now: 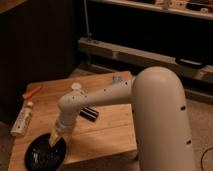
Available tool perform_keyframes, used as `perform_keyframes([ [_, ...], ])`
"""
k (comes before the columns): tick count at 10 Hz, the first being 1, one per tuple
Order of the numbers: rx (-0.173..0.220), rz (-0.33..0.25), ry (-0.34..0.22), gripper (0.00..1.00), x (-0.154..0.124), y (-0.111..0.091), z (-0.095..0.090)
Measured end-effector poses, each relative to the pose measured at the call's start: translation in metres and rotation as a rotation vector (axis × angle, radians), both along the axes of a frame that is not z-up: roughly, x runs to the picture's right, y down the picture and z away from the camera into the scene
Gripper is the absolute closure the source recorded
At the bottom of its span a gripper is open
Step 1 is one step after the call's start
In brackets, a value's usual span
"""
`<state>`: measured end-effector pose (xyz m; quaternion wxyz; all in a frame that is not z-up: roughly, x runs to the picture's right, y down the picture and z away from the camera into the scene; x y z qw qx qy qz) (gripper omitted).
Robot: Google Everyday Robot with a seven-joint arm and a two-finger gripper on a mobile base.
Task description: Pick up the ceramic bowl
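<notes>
The ceramic bowl (44,154) is a round, shallow, glossy black dish at the front left corner of the wooden table (110,127). My white arm reaches down from the right across the table. My gripper (54,139) hangs over the bowl's right rim, its yellowish fingertips at or just inside the edge. I cannot tell whether the fingertips touch the bowl.
A white tube (21,120) lies at the table's left edge, with an orange item (31,92) behind it. A small black rectangular block (89,114) lies mid-table beside my arm. A small grey object (118,79) sits at the far edge. A dark cabinet and shelving stand behind.
</notes>
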<state>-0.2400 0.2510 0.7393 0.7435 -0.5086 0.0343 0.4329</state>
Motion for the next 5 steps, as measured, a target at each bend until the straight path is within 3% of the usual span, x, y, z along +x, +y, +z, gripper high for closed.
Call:
perform_keyframes([
  [3, -0.016, -0.002, -0.021, 0.43, -0.0031, -0.0015, 0.0014],
  [5, -0.028, -0.02, -0.022, 0.43, -0.0058, 0.0024, 0.0039],
])
